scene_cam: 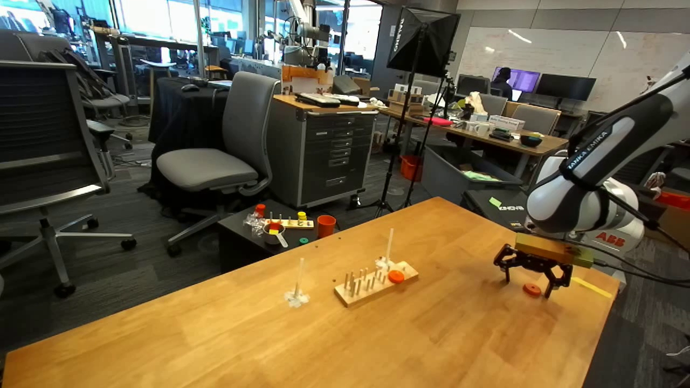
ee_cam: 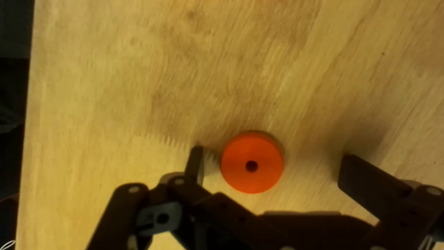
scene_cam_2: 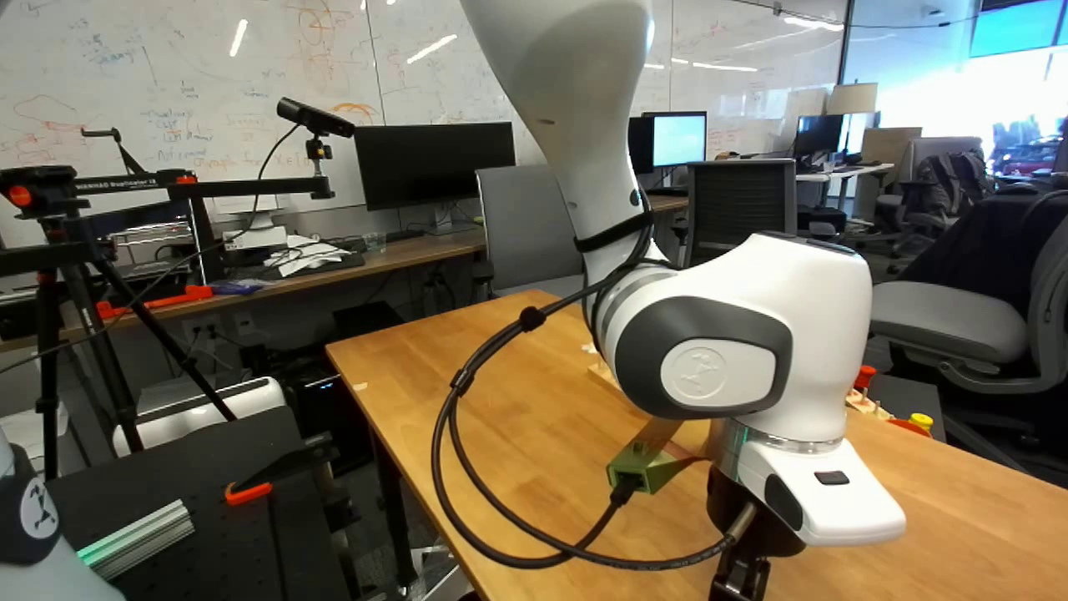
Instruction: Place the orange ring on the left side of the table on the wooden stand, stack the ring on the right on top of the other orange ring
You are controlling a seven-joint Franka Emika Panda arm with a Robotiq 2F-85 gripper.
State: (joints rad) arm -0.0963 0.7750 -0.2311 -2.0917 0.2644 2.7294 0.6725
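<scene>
Honey-coloured wood spreads around an orange ring [ee_cam: 252, 149], which lies flat on the table [scene_cam: 302, 345] between the two fingers [ee_cam: 364, 178] of our gripper [ee_cam: 273, 154]. We see these parted wide, with wood showing on both sides of the ring: a narrow gap at the wrist view's left, a broader one at its right. Along that view's left border runs the table's edge, well apart from the nearer fingertip. In an exterior view, a broad stretch of the table separates the gripper from the wooden stand [scene_cam: 369, 291]; a second orange ring [scene_cam: 396, 276] rests at its nearer end, whether threaded or merely laid we cannot tell. One whitish rod [scene_cam: 389, 248] rises by the stand, another whitish rod [scene_cam: 300, 277] farther off.
</scene>
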